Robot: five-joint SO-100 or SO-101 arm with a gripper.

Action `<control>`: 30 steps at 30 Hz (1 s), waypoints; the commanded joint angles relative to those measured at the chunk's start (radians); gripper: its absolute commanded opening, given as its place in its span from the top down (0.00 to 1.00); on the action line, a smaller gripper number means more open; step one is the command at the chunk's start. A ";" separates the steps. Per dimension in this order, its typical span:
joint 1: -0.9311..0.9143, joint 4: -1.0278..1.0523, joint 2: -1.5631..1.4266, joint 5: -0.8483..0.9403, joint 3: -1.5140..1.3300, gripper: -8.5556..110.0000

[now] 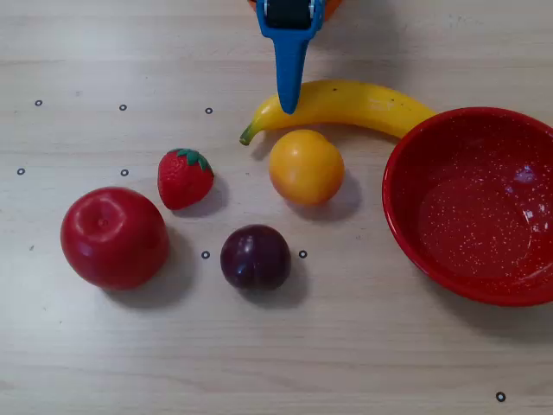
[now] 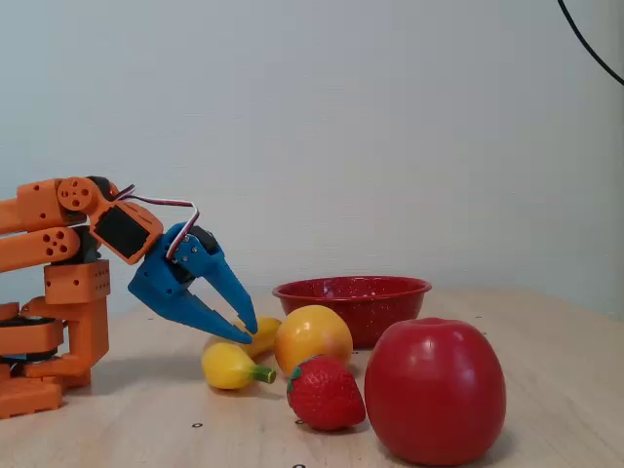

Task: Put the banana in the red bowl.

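The yellow banana lies on the wooden table with its green stem pointing left in the overhead view. In the fixed view the banana shows partly behind the orange fruit. The red bowl with white speckles stands empty just right of it, and the bowl sits at the back in the fixed view. My blue gripper reaches down from the top edge with its tip over the banana's stem half. In the fixed view the gripper slants down, fingertips together just above the banana, holding nothing.
A round orange-yellow fruit sits right below the banana. A strawberry, a red apple and a dark plum lie further left and nearer. The orange arm base stands at the left of the fixed view.
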State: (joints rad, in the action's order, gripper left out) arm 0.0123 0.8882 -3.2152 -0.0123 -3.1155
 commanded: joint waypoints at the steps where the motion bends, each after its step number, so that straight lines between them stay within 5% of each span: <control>1: -0.009 -0.008 -0.015 -0.006 -0.003 0.93; 30: -0.023 0.138 0.158 0.031 0.290 0.93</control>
State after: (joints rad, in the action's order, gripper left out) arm 0.0061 1.0124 -3.0833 -0.0153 -2.9483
